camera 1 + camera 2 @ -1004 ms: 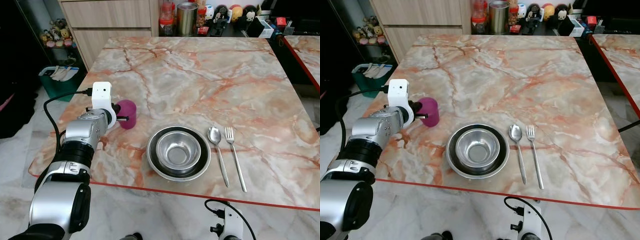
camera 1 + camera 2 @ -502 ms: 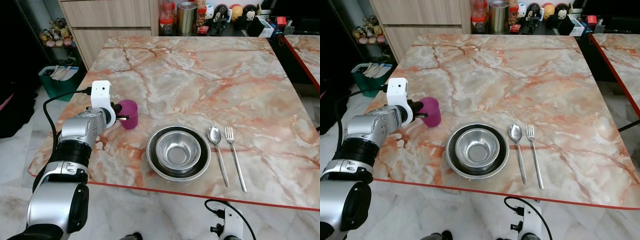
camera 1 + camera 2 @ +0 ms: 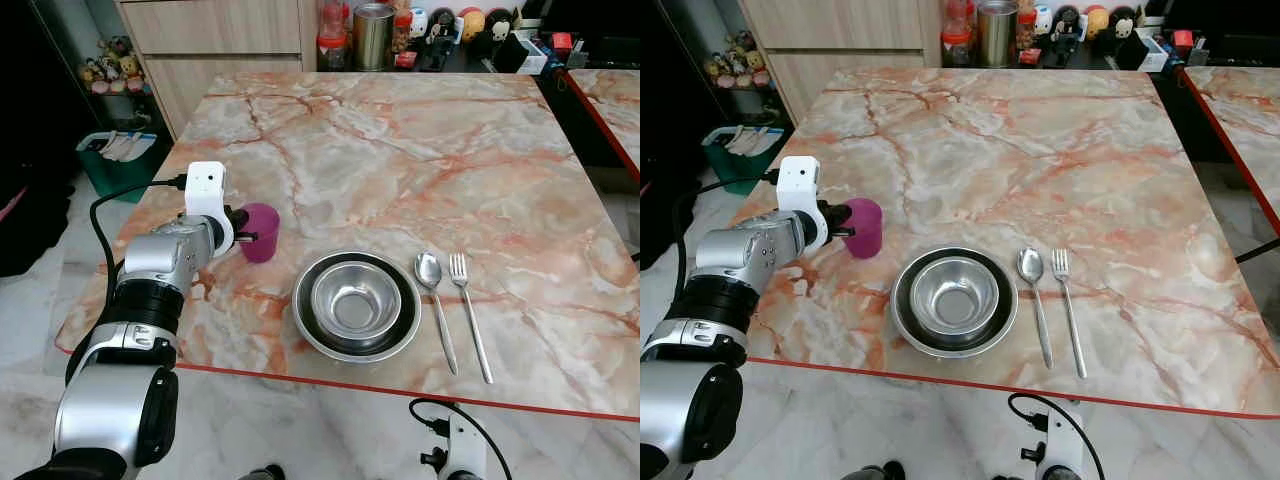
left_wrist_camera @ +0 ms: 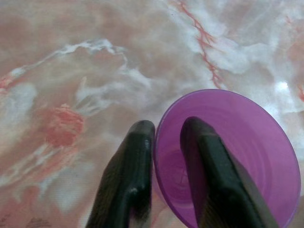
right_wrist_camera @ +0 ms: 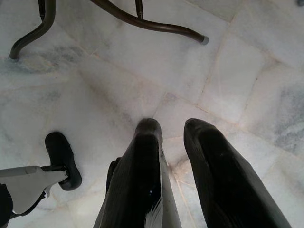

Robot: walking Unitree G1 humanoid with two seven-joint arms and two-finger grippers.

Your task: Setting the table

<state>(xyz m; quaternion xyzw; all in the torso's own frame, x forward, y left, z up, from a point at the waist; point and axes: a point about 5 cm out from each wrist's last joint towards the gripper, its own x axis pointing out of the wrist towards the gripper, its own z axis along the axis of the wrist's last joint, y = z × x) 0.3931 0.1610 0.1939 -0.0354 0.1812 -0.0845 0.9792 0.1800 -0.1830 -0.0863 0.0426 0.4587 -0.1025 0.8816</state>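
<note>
Astride the rim of an upright purple cup (image 3: pixel 261 231), mouth upward, the left gripper (image 4: pixel 167 156) has one finger inside and one outside, on the marble table (image 3: pixel 420 150).

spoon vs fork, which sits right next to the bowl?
The spoon, with its rounded head, lies just right of the steel bowl. The fork lies on the spoon's far side.

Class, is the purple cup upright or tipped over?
Upright. The purple cup stands with its mouth upward, the left gripper astride its rim, one finger inside.
</note>
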